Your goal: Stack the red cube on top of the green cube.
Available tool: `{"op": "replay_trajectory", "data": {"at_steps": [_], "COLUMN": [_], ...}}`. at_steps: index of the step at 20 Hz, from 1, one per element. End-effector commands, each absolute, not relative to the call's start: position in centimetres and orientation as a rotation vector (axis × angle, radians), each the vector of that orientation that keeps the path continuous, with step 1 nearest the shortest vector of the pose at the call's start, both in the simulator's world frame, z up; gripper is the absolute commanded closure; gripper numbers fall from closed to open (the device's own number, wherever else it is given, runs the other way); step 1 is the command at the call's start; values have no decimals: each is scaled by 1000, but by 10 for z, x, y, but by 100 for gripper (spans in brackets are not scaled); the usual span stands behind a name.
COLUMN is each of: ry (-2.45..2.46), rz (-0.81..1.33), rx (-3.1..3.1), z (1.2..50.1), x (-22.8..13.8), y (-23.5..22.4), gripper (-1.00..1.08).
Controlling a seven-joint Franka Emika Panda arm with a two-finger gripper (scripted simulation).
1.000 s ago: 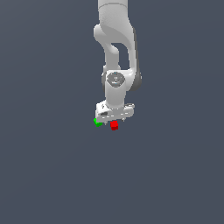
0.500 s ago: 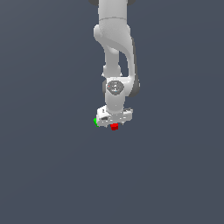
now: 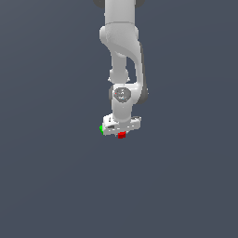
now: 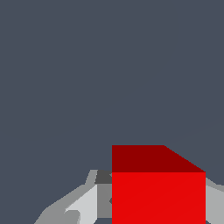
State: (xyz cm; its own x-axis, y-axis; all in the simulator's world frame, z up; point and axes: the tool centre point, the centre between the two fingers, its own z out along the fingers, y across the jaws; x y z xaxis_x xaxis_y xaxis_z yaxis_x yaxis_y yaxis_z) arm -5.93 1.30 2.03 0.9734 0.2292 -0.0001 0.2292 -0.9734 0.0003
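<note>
The red cube [image 3: 122, 135] lies on the grey floor, just showing under the white hand. It fills the lower part of the wrist view as the red cube [image 4: 158, 192], standing between the two fingers [image 4: 83, 206]. My gripper [image 3: 121, 131] points straight down over it, closed, with its jaws against either side of the cube. The green cube [image 3: 101, 128] sits on the floor close beside the hand, toward the exterior view's left, half hidden by the hand. It is out of the wrist view.
The plain dark grey floor [image 3: 186, 186] spreads around the cubes. The white arm [image 3: 122, 42] rises straight above the hand.
The hand has come lower over the red cube and now covers more of both cubes. Neither cube has moved.
</note>
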Motion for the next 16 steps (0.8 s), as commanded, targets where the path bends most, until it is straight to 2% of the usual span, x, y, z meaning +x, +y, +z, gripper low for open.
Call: {"op": "replay_trajectory", "data": {"at_steps": [1,9,16], "ry": [364,364,364], "rz": [0,-1,-1], "rx": [3120,3120,3120], "z": [20,24,53], "x": [-59,-60,-60], "y": [14,13,13], "gripper": [108,108,108]}}
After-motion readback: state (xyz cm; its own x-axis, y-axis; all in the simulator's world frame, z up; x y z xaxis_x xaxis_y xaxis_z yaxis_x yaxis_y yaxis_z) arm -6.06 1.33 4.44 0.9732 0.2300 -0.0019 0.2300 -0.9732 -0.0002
